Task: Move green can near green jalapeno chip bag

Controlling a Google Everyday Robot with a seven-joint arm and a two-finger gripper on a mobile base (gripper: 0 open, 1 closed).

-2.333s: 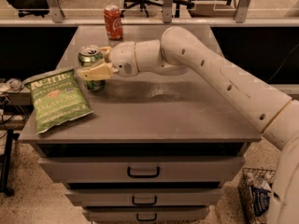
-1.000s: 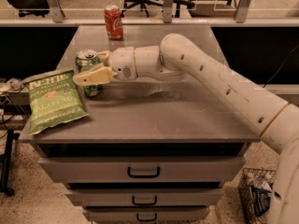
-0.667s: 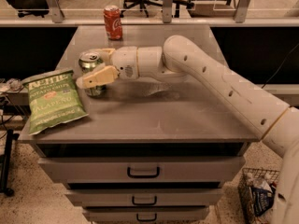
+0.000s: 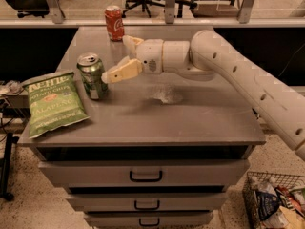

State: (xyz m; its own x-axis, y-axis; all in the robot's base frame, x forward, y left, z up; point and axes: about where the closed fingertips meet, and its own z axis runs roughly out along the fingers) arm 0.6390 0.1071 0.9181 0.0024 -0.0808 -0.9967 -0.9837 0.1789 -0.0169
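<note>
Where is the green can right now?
The green can stands upright at image-left on the cabinet top, just right of the green jalapeno chip bag, with the open gripper close on its other side.

Glossy metal on green can (image 4: 92, 75); shiny crinkled film on green jalapeno chip bag (image 4: 53, 103); matt cream plastic on gripper (image 4: 116, 58), spread wide just right of can; smooth matt grey cabinet top (image 4: 190, 123).

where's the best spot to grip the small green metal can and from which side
Probably grip the small green metal can round its mid-body, coming in level from where the open hand hangs beside it. The can stands upright with its round wall bare on that side, while the flat green jalapeno chip bag lies close on the far side.
</note>
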